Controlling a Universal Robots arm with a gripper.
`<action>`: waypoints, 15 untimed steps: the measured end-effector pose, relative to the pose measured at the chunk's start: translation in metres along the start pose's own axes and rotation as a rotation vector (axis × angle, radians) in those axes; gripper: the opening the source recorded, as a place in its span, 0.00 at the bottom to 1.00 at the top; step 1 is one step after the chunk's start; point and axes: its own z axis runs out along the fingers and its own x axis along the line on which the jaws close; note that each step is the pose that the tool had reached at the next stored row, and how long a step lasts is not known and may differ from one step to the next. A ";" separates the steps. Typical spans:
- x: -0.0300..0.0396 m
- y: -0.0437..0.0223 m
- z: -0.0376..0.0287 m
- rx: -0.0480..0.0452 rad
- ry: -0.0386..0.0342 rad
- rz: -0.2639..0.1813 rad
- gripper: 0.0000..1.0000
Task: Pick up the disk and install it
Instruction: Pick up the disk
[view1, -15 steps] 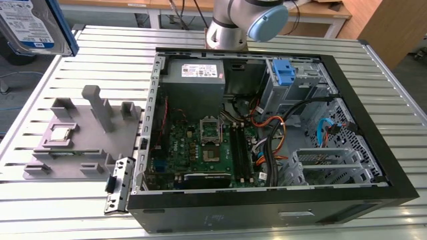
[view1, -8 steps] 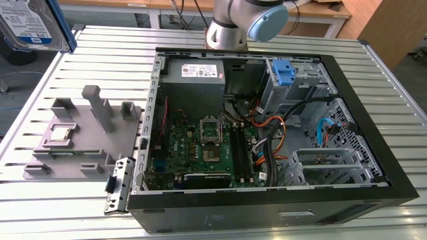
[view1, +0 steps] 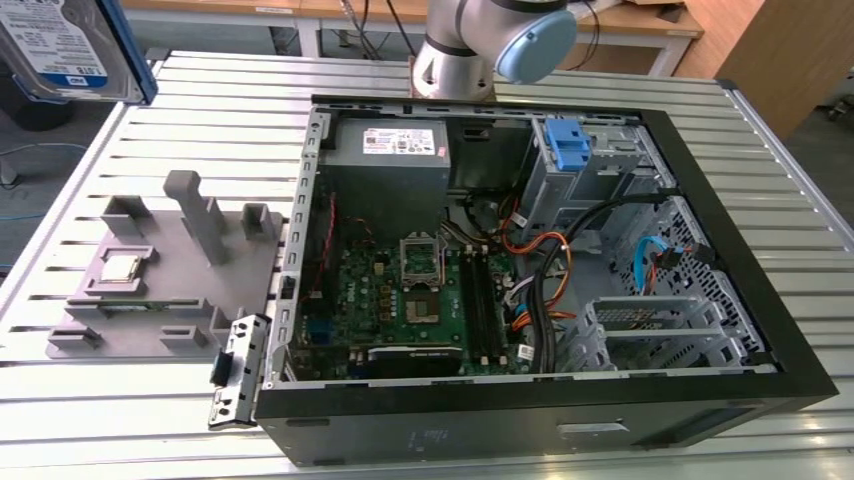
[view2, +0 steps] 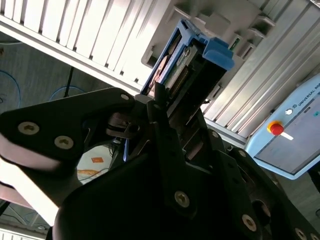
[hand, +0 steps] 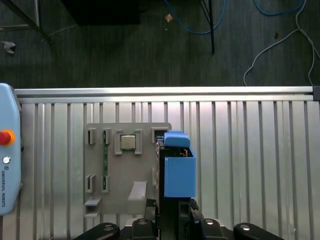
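Claw (view2: 159, 100) grips disk (hand: 179, 175) by one end, high over table (hand: 250, 150). Best hold it firm and square (plastic rails may slip), clear of case (view1: 534, 398) rim.

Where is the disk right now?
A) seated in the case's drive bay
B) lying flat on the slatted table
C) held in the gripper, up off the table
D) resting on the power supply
C: in the first wrist view the gripper is shut on the disk, which hangs in the air above the slatted table.
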 end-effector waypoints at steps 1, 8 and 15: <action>-0.0001 -0.0017 -0.0001 0.0000 0.0000 0.000 0.35; -0.0006 -0.0183 -0.0006 -0.0001 -0.0001 0.000 0.35; -0.0012 -0.0357 -0.0011 0.0000 -0.0004 0.000 0.35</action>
